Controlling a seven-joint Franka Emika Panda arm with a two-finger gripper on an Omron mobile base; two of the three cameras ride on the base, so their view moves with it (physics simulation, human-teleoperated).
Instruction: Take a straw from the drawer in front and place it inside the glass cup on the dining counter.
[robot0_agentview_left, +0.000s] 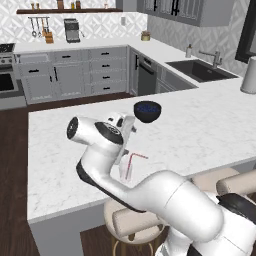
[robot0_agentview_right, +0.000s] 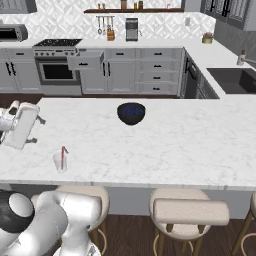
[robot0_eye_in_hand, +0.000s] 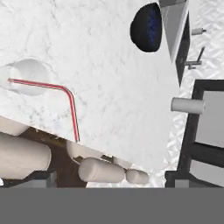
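We see the thin red straw with the bent end standing in the small clear glass tumbler on the white marble-topped dining island, near its stool-side edge. The straw leans, bent tip poking out above the rim. In the left base view the same straw and tumbler sit just past the arm's white forearm.

Gripper: we see the white hand in the right base view, up and to the left of the tumbler, clear of it and not touching straw or glass. Fingertips are visible, set well apart, so the jaws look open. Nothing appears to be held; the straw is in the cup, apart from the hand.

Hand view looks down on the island top, rolled: straw runs from the tumbler out across the marble with its bend mid-frame, and the tumbler sits at the left edge of that view.

The dark blue round bowl sits further in on the island, well apart from the tumbler. The light-grey drawer with the short black bar handle is pulled out on the far wall run, just beside the oven. Beige round stools line the near side of the island.
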